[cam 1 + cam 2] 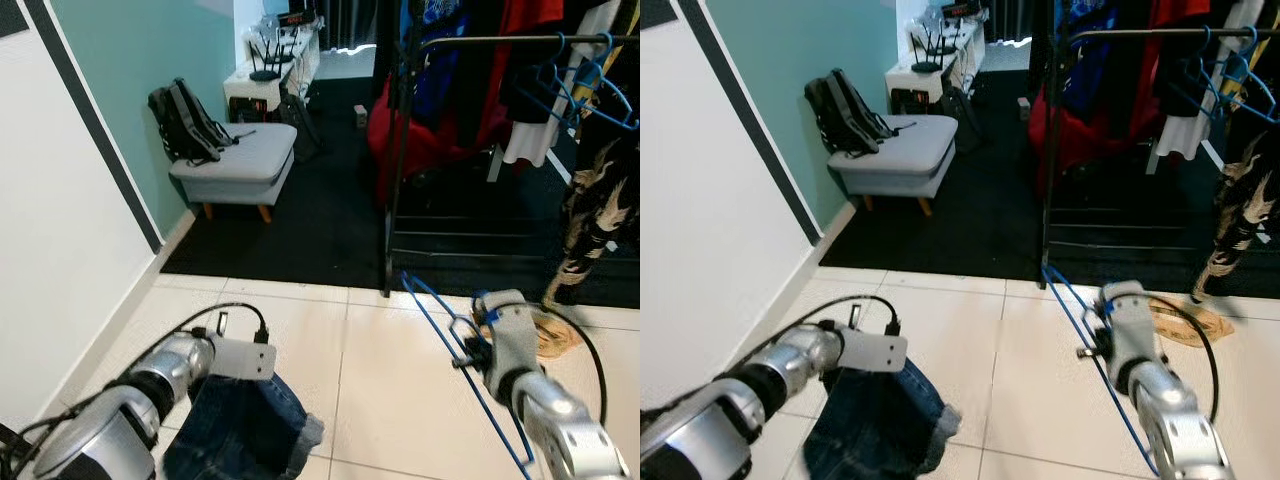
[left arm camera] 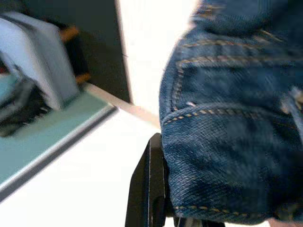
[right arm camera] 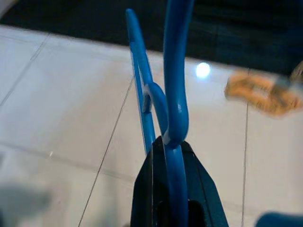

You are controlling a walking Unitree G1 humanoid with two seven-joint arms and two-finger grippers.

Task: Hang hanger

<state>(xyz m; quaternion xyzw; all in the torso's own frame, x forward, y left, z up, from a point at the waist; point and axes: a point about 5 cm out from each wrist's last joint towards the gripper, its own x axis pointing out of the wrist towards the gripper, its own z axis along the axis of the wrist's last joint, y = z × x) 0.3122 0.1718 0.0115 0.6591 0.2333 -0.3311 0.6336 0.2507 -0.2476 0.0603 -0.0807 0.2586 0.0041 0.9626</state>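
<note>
My right gripper (image 3: 173,156) has its fingers (image 3: 201,189) pinched tight on the blue hanger (image 1: 455,345), gripping it near the base of the hook; the hook curls up past the fingertips, and the hanger's long frame slants across the floor view from about 11 o'clock down to 5 o'clock beside my right arm. My left gripper (image 2: 163,189) holds a pair of jeans (image 1: 235,425); one finger (image 2: 147,189) presses against the folded denim, and the cloth hangs low at 7 o'clock, near the white wall (image 1: 60,250).

Ahead at 1 o'clock stands a black clothes rack (image 1: 400,160) with its rail (image 1: 500,42) carrying clothes and other blue hangers (image 1: 590,85). The rack's nearest upright meets the floor just past the far tip of my hanger. Between my two arms lies open white tile floor (image 1: 390,380), ending at a black carpet (image 1: 320,220). At 11 o'clock a grey stool (image 1: 240,160) bears a black backpack (image 1: 185,120). An orange-brown object (image 1: 555,335) lies on the tile at 3 o'clock, near my right wrist.
</note>
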